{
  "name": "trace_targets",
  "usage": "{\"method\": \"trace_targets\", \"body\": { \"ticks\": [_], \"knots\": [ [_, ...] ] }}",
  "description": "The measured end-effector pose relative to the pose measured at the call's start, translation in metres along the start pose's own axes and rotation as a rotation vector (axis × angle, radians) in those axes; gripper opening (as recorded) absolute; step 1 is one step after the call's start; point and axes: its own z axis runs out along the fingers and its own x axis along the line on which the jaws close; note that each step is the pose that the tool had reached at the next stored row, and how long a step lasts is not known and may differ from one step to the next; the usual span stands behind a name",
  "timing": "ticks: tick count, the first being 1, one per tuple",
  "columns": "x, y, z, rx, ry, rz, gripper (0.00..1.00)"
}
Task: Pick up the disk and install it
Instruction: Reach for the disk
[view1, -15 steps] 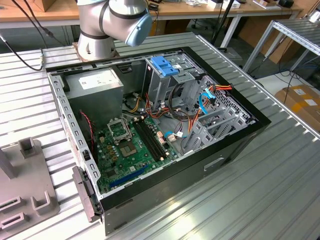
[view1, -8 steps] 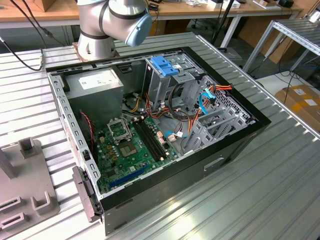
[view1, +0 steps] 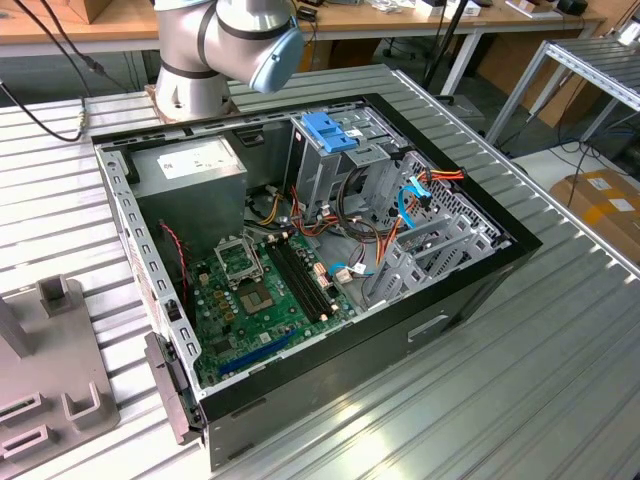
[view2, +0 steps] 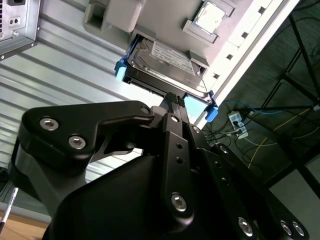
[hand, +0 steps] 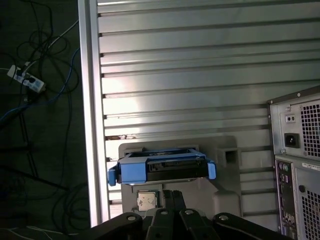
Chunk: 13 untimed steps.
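The disk (hand: 175, 168) is a grey metal drive with light-blue rails. It rests on a grey holder (hand: 227, 150) on the slatted table, close to the table's edge. Its white label shows in the second wrist view, on the disk (view2: 170, 55). My gripper (view2: 172, 97) has its black fingers pressed together, shut, with the tips well above the disk. I see nothing between them. In the first wrist view the gripper (hand: 172, 194) sits just short of the disk, over the holder. In the exterior view the open computer case (view1: 470, 290) holds a metal drive cage (view1: 370, 160).
A blue bracket (view1: 328, 130) tops the cage. A grey power-supply box (view1: 190, 170) and a green motherboard (view1: 260, 290) lie inside the case. Part of the same grey holder shows at the exterior view's left. The case's rear panel (hand: 300, 150) is beside the holder. Cables lie on the floor past the table edge (hand: 90, 125).
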Motion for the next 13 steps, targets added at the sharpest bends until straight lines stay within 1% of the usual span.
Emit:
{"method": "trace_targets", "body": {
  "ticks": [5,6,8,10,11,12,13],
  "knots": [
    [0.0024,0.0002,0.0002,-0.0001,-0.0002,0.000,0.11],
    [0.0026,0.0023,0.0004,0.0002,-0.0001,0.000,0.11],
    [0.0040,0.0036,0.0007,0.0002,-0.0002,0.000,0.11],
    [0.0120,0.0050,0.0012,0.0007,-0.0002,0.000,0.11],
    [0.0169,0.0052,0.0015,0.0012,-0.0002,0.000,0.11],
    [0.0234,0.0055,0.0019,0.0023,-0.0002,0.000,0.11],
    [0.0266,0.0057,0.0021,0.0030,-0.0003,0.000,0.11]
  ]
}}
